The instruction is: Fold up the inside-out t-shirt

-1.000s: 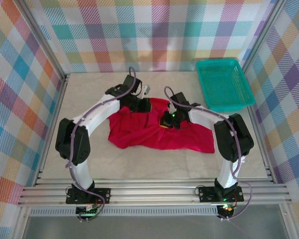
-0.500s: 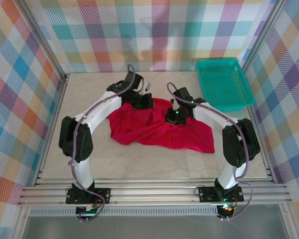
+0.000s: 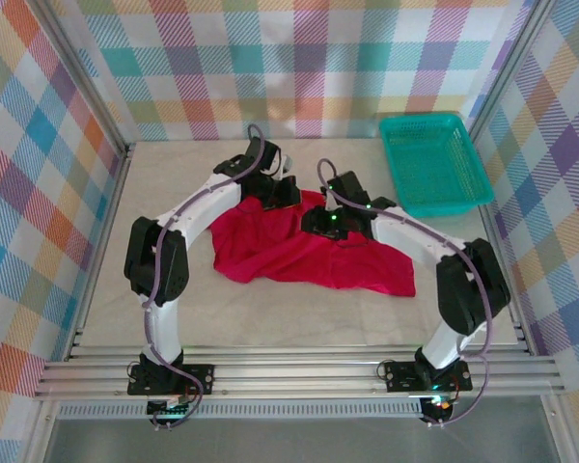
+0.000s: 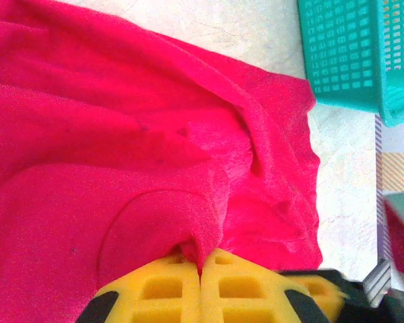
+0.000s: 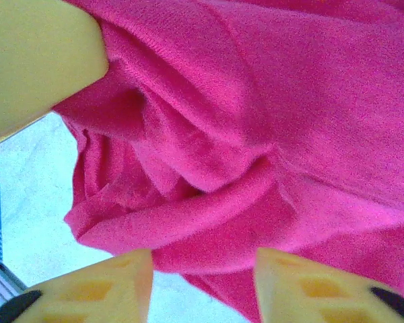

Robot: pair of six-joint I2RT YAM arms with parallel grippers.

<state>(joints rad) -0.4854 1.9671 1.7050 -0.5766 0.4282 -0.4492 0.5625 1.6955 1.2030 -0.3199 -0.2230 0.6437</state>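
Left gripper [image 4: 200,261] pinches the t-shirt [image 3: 289,258] at its far edge. Right gripper [image 5: 200,269] hangs parted over the crumpled cloth.

The top view has bright, even light and only faint soft shadows. In both wrist views the t-shirt [image 4: 121,134] looks oversaturated pink; the right one's upper left corner is blurred.

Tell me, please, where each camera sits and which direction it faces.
Top: above and behind the left arm and right arm, looking down on the table, shirt and basket.
Left wrist: looks along the left jaws, shut on the shirt, toward the basket.
Right wrist: looks past the right jaws, open, at bunched shirt and table.
Shared: top and left wrist both see the basket.
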